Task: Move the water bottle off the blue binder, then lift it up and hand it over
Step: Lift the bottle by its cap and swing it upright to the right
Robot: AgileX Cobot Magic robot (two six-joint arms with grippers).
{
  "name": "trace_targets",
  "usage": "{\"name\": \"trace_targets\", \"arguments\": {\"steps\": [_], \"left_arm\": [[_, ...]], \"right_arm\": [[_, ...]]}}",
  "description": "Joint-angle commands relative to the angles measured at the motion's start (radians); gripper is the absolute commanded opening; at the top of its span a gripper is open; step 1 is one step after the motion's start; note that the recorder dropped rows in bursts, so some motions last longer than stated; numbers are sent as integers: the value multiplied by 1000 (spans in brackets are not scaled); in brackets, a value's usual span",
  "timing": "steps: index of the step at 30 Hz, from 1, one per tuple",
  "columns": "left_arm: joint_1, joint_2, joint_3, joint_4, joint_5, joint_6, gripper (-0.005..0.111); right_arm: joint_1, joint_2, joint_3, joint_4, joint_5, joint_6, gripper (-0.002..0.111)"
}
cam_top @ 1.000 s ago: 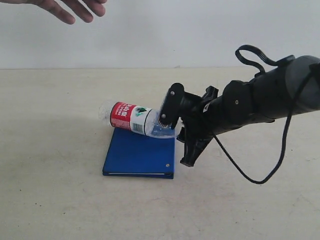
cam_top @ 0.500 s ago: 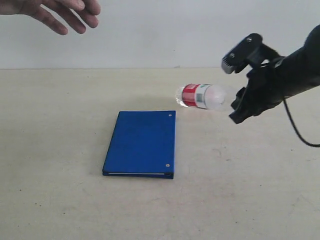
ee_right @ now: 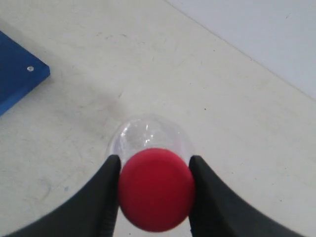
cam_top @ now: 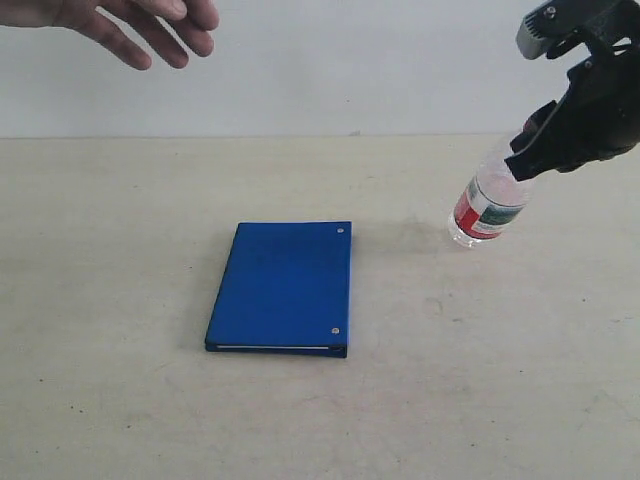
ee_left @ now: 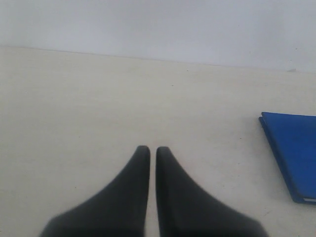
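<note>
The water bottle (cam_top: pixel 487 208) stands nearly upright, slightly tilted, at the right of the table, well clear of the blue binder (cam_top: pixel 285 286). My right gripper (cam_top: pixel 528 155) is shut on its neck from above; its base looks to be at or just above the table. In the right wrist view the red cap (ee_right: pixel 155 189) sits squeezed between both black fingers, and a binder corner (ee_right: pixel 17 69) with a rivet shows. The binder lies flat in mid-table with nothing on it. My left gripper (ee_left: pixel 149 150) is shut and empty above bare table, with the binder's edge (ee_left: pixel 291 153) to one side.
A person's open hand (cam_top: pixel 130 22) hovers at the far upper left, above the table's back edge. A pale wall rises behind the beige tabletop (cam_top: pixel 120 300).
My right gripper carried the bottle off the binder to the right and swung it from lying sideways to nearly upright. The hand at upper left shifted slightly.
</note>
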Motion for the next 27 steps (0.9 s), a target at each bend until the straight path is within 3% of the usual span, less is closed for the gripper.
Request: {"name": "trace_targets", "arguments": {"steps": [1, 8, 10, 14, 16, 27], "left_arm": [[3, -2, -1, 1, -15, 4, 4], [3, -2, -1, 1, -15, 4, 4], [3, -2, -1, 1, -15, 4, 4], [3, -2, -1, 1, -15, 4, 4], [3, -2, -1, 1, -15, 4, 4], [3, -2, -1, 1, -15, 4, 4]], "right_arm": [[-8, 23, -2, 2, -39, 31, 0], [-8, 49, -2, 6, -155, 64, 2], [-8, 49, -2, 6, -172, 64, 14], [-8, 49, -2, 6, -227, 66, 48], [-8, 49, -2, 6, -258, 83, 54], [-8, -25, -2, 6, -412, 87, 55]]}}
